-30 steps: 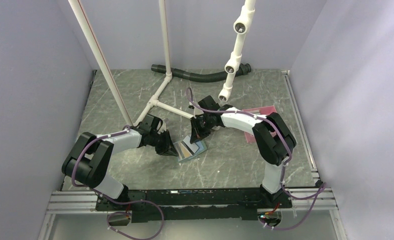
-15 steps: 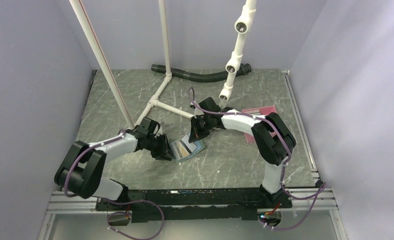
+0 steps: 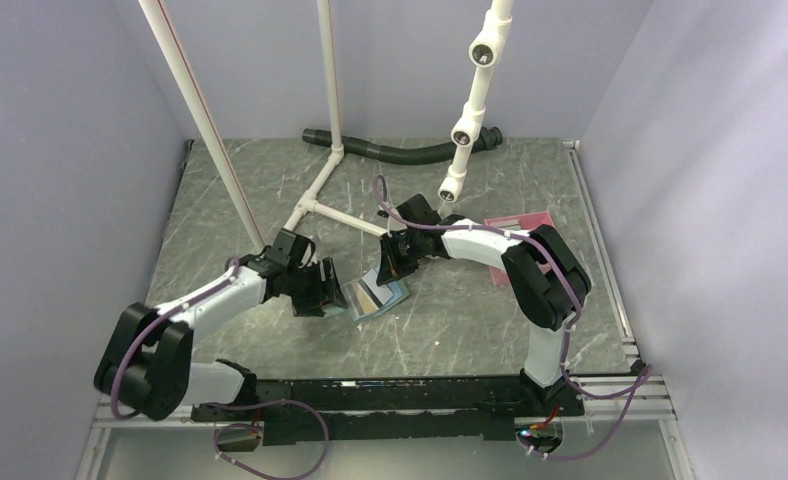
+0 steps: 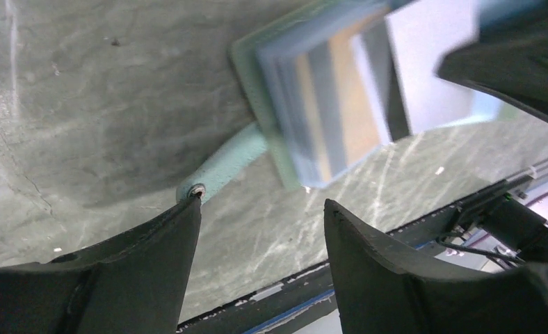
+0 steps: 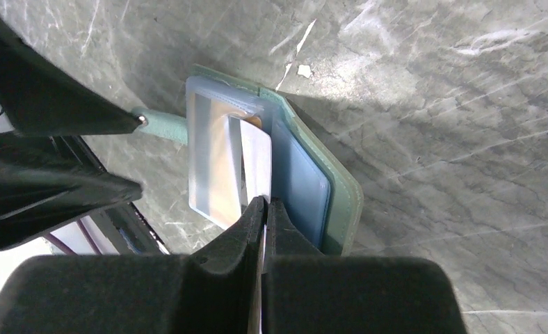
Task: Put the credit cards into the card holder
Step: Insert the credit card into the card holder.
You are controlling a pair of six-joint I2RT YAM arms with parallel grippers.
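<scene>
As seen from above: holder (image 3: 378, 297) lying open mid-table, between left gripper (image 3: 335, 295) and right gripper (image 3: 390, 272); right one nearer, at its far edge. As seen from left wrist: jaws spread wide, gripping nothing; holder (image 4: 278, 118) just ahead, long axis running away up-right, orange card (image 4: 351, 104) already tucked inside. As seen from right wrist: fingers pinched tight on pale card (image 5: 257, 156), its length lined up with holder (image 5: 299, 184) pocket straight ahead; likely needs only a push forward.

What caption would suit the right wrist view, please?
Right gripper shut on a pale card at the open card holder.
</scene>
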